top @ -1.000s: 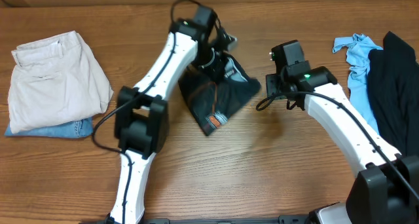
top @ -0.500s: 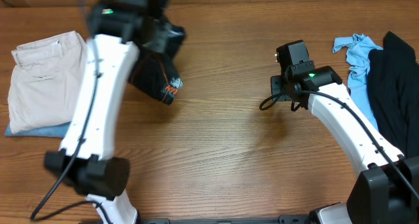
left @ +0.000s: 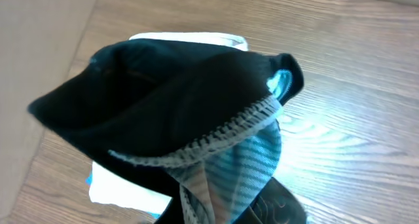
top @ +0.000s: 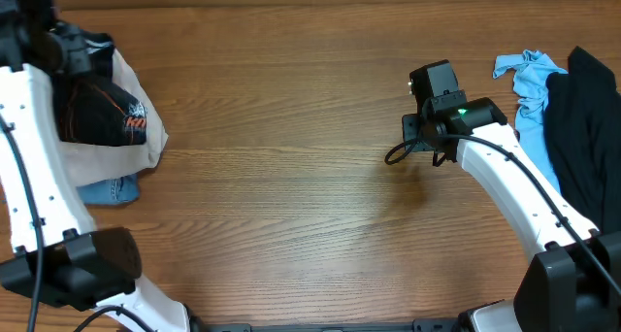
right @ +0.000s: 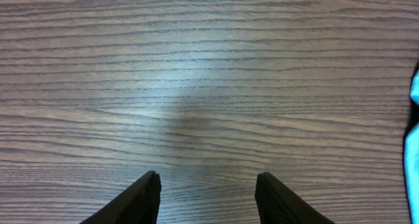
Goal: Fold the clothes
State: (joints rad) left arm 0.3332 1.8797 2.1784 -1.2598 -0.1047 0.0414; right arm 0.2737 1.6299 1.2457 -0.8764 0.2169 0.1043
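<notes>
The clothes, a folded black jersey (top: 97,114) with orange and white print, hang bunched from my left gripper (top: 73,55) at the far left of the table. They are over the stack of beige trousers (top: 141,138); whether they touch it I cannot tell. In the left wrist view the black bundle (left: 177,106) covers the middle of the frame and hides my fingers, with the pale trousers (left: 190,39) beneath. My right gripper (right: 208,178) is open over bare wood at centre right, nothing between its fingers (right: 147,194).
A blue denim piece (top: 109,189) peeks out under the trousers. At the right edge lie a light blue shirt (top: 529,80) and a dark garment (top: 587,128). The right arm (top: 505,177) reaches in from the front right.
My left arm has swung from the table's middle to the far left, carrying the folded jersey to above the trousers stack. The right arm has barely moved.
</notes>
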